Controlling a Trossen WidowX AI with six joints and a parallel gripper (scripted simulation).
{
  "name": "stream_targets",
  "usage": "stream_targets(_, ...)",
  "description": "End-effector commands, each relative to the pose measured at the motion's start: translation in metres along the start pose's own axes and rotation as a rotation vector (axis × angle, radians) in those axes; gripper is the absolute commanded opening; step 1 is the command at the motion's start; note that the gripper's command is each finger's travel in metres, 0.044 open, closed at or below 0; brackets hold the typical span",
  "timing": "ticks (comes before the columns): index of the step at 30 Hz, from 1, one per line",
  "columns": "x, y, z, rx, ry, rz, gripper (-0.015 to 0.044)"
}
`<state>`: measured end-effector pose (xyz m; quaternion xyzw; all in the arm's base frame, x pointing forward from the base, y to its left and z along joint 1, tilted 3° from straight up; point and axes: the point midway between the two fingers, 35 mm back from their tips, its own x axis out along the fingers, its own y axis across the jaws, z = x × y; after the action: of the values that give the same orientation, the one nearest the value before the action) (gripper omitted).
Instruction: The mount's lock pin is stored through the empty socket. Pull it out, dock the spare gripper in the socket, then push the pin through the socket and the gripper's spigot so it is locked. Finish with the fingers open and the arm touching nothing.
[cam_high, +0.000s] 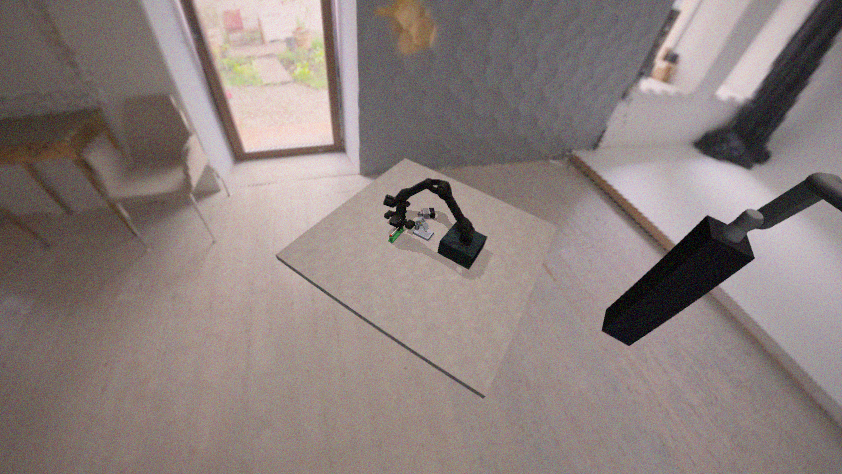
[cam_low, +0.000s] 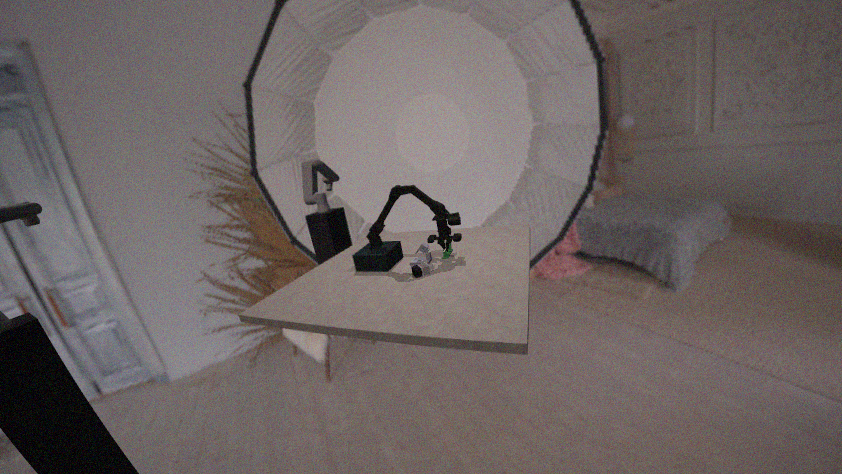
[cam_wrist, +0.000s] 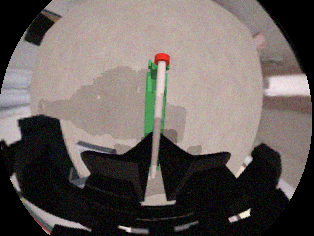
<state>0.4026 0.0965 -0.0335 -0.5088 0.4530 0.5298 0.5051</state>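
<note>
The lock pin, a thin white rod (cam_wrist: 160, 87) with a red head (cam_wrist: 162, 58), is between the fingertips of my gripper (cam_high: 400, 227) (cam_low: 446, 247) (cam_wrist: 155, 135), which is shut on it. The red head points away from the fingers. A green holder (cam_high: 395, 237) (cam_low: 447, 253) (cam_wrist: 150, 107) lies under and beside the pin; I cannot tell whether they touch. A light plate (cam_high: 423, 234) and grey parts, one with a black end (cam_high: 431, 212) (cam_low: 417, 270), stand between the gripper and the arm's base. The mount, its socket and the spare gripper are too small to tell apart.
The arm's dark box base (cam_high: 462, 247) (cam_low: 377, 257) stands on the pale table (cam_high: 406, 300) (cam_low: 424, 306). The arm arches over the grey parts. The table's edges show in the top and exterior views. A black block (cam_high: 677, 279) appears right of the table in the top view.
</note>
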Motion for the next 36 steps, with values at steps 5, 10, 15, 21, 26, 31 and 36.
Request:
stream_targets(5, 0.005, 0.001, -0.001, -0.005, 0.001, 0.006, 0.0000)
stream_targets(10, 0.005, 0.001, -0.001, -0.005, 0.001, 0.006, 0.0000)
stream_targets(15, 0.001, 0.000, 0.000, 0.000, 0.000, 0.001, 0.0000)
stream_targets(21, 0.001, 0.000, 0.000, 0.000, 0.000, 0.001, 0.0105)
stream_targets(26, 0.001, 0.000, 0.000, 0.000, 0.000, 0.001, 0.0236)
stream_targets(31, -0.005, 0.000, 0.001, 0.000, 0.000, 0.001, 0.0368)
stream_targets(36, -0.016, 0.002, 0.002, -0.001, 0.001, 0.010, 0.0440)
